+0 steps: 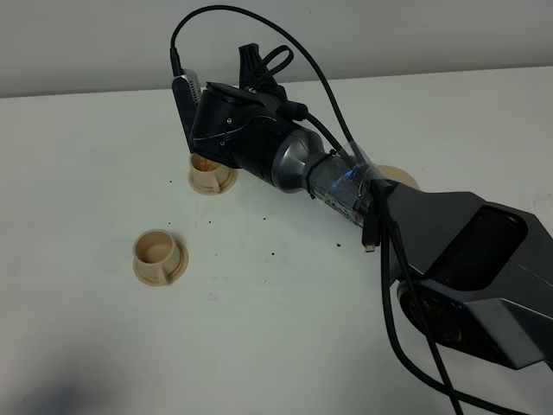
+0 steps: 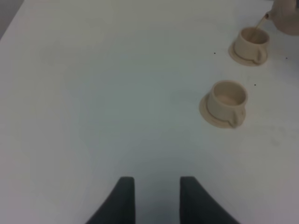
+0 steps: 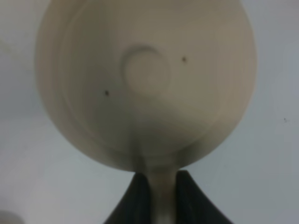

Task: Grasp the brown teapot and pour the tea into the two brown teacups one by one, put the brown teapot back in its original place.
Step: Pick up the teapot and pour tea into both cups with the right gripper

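My right gripper (image 3: 158, 189) is shut on the loop handle of the brown teapot (image 3: 145, 79), whose domed lid and knob fill the right wrist view. In the left wrist view the teapot (image 2: 287, 16) is tilted above the far teacup (image 2: 251, 45), and a thin brown stream runs from its spout into that cup. In the exterior high view the right arm's wrist (image 1: 238, 130) hides the teapot above the far teacup (image 1: 212, 175). The near teacup (image 1: 158, 257) also shows in the left wrist view (image 2: 226, 102). The disc saucer (image 1: 402, 179) peeks out behind the right arm. My left gripper (image 2: 157, 198) is open and empty.
Small dark specks (image 1: 272, 253) lie scattered on the white table (image 1: 285, 346). The right arm's grey body (image 1: 467, 259) and its black cables (image 1: 406, 346) cross the right half of the table. A wall runs along the table's far edge.
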